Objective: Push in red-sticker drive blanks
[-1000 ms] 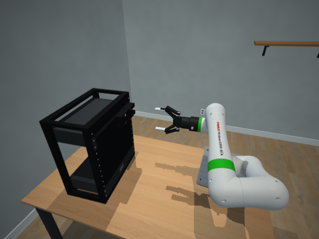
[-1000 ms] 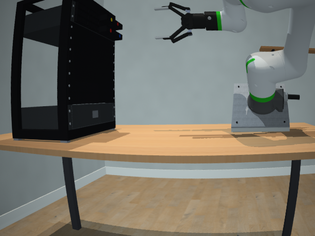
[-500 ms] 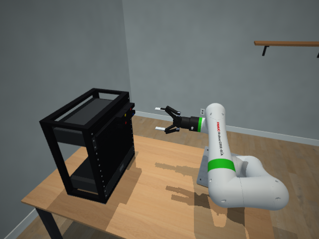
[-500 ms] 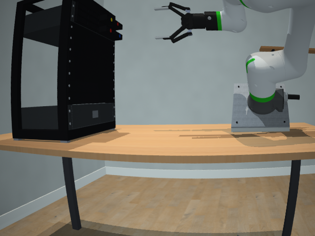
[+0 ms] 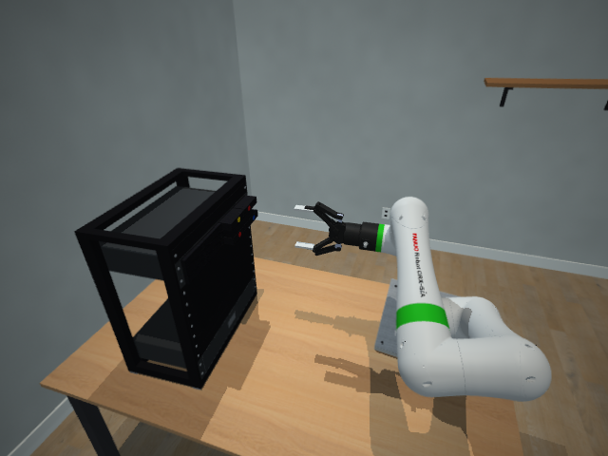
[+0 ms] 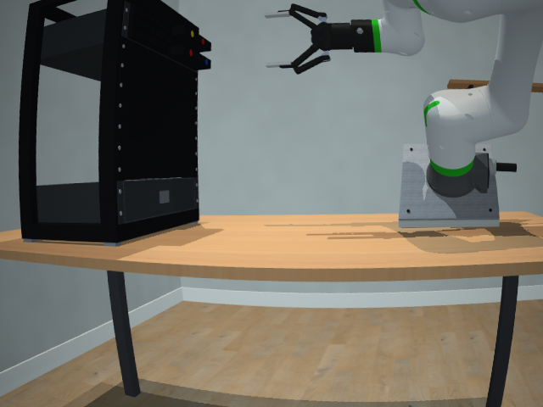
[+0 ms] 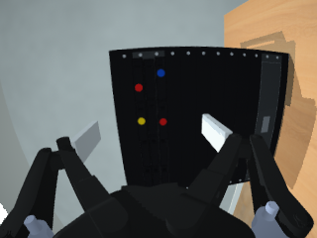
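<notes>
A black open-frame rack [image 5: 169, 275] stands on the left of the wooden table; it also shows in the exterior view [image 6: 111, 122] and the wrist view [image 7: 198, 115]. Near its top front sit drive blanks with round stickers: two red [image 7: 138, 87] [image 7: 162, 122], one yellow [image 7: 141, 121] and one blue [image 7: 160, 73]. In the exterior view the blanks with the red [image 6: 202, 41] and blue [image 6: 206, 62] stickers jut out furthest. My gripper [image 5: 303, 226] [image 6: 276, 40] is open and empty, level with the rack's top and well to its right, fingers pointing at the blanks.
The arm's grey base plate [image 6: 449, 188] sits on the right of the table. A grey panel [image 6: 159, 197] fills the rack's bottom front. A wooden wall shelf [image 5: 544, 83] hangs at the back right. Open air lies between the gripper and the rack.
</notes>
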Available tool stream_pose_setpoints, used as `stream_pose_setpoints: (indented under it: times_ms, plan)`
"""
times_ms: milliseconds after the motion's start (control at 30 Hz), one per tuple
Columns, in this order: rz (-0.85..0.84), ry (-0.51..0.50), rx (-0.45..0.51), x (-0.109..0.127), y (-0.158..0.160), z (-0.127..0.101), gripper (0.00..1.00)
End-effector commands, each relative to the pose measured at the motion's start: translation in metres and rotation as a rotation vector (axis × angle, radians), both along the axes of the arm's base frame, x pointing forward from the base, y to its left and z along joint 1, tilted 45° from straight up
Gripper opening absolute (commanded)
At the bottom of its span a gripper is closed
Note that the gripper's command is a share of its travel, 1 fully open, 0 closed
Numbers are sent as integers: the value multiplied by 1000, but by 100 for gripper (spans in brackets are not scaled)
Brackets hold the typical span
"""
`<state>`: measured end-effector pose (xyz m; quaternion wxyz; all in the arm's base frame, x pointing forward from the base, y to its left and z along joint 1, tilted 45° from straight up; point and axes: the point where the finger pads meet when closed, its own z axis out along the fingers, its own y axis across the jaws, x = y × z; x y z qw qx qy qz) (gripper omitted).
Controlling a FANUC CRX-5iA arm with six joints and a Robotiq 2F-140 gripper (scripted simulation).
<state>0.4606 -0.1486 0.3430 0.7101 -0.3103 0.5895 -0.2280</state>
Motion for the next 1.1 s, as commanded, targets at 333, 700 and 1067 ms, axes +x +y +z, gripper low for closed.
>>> stream_pose_setpoints:
  times_ms: [333,700,1067]
  plan:
    - [0,0,0,28,12,16,100]
    - [0,0,0,75,34,41,100]
    - [0,0,0,114,52,63,100]
